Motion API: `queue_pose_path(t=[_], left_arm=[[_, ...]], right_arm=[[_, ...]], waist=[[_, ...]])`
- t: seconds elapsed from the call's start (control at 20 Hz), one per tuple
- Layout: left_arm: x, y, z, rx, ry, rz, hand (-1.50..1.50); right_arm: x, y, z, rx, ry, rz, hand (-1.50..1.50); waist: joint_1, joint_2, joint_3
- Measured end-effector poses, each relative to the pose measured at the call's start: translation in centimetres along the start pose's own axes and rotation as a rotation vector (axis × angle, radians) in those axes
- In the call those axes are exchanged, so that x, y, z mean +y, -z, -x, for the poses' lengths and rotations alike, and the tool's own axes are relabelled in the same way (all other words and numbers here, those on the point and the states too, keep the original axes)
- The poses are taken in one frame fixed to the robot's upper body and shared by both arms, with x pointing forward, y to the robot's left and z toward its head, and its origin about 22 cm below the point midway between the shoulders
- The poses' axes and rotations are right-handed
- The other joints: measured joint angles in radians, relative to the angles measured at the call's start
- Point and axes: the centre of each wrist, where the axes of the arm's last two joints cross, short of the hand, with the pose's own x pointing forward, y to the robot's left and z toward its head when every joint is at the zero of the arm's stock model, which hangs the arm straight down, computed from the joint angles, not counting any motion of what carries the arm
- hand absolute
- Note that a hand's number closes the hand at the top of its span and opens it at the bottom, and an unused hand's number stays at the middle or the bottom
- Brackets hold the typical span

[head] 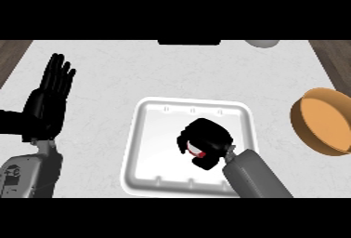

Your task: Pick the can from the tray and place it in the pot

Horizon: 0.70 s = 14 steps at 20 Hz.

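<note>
- The counter [171,69] is a pale, marbled surface with darker wood showing at its far left and far right corners.
- A white square tray [147,153] with a raised rim sits at the near middle of the counter.
- The orange-brown pot [322,122] stands at the right edge, tilted-looking from this angle so its open mouth faces up; it is well apart from the tray, with bare counter between them.
- A dark rectangular object [190,42] lies at the far edge, centre, and a pale rounded object [263,43] sits just right of it; both are cut off by the view and cannot be identified further.
- The left hand [47,100] shows at the left side of the counter, fingers straight and pointing to the far side, resting and holding nothing.
- The right hand [205,137] is over the tray's middle, its grey forearm coming in from the near right.
- Its fingers are curled round the can [197,149], which is mostly hidden; only a red and white patch shows at the hand's near-left side.
- The can is within the tray's outline; whether it touches the tray floor cannot be told.
</note>
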Motion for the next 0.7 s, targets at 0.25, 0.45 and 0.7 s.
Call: queue_pose_path(t=[0.25, 0.45, 0.7], left_arm=[[-0.3, 0.2, -0.4, 0.002, -0.001, -0.004, 0.00], [-0.2, 0.7, -0.4, 0.001, 0.003, -0.014, 0.00], [0.7, 0.1, -0.2, 0.003, 0.009, -0.018, 0.00]], right_arm=[[0.6, 0.1, -0.9, -0.011, -0.040, 0.040, 1.50], [-0.2, -0.5, -2.0, 0.028, -0.082, 0.103, 1.50], [0.4, -2.0, -6.6, 0.124, -0.096, 0.166, 1.50]], waist=[[-0.002, -0.002, 0.001], [-0.005, 0.004, 0.003], [-0.014, 0.004, 0.004]])
